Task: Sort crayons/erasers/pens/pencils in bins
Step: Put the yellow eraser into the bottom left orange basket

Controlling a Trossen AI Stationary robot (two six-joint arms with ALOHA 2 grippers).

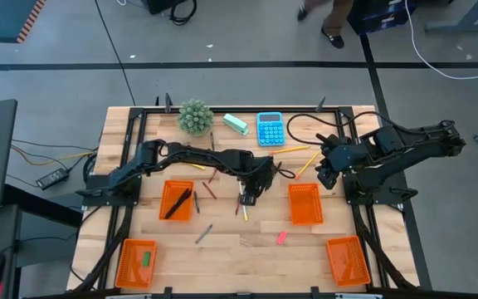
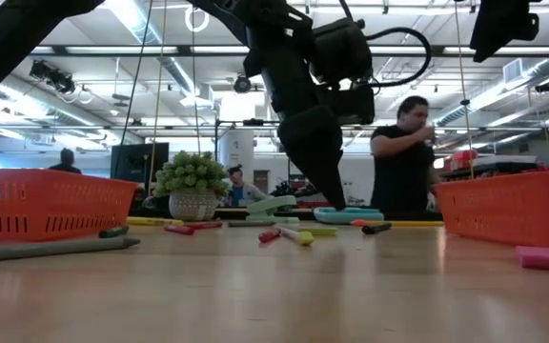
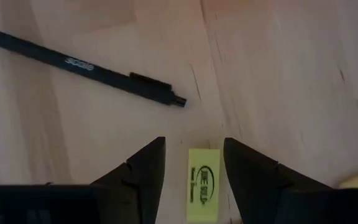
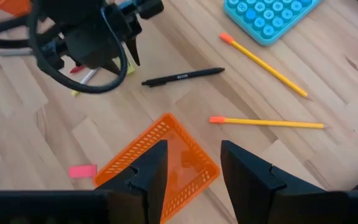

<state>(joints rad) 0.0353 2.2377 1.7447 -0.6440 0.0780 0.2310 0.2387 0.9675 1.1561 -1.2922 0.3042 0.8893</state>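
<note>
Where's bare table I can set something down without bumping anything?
Bare wood lies between the two near-edge bins, save a pink eraser and a grey marker. The middle is crowded around the left gripper, with pencils by the calculator.

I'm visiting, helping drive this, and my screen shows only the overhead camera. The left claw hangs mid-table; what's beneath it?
Observer: A yellow eraser lies between the left gripper's open fingers, not yet gripped.
Operator: Anything else close by?
Observer: A black pen lies on the wood just beyond the eraser, apart from it.
Operator: And the other claw?
Observer: The right gripper is open and empty, above the corner of an orange bin; the part of the bin its camera shows holds nothing.
</note>
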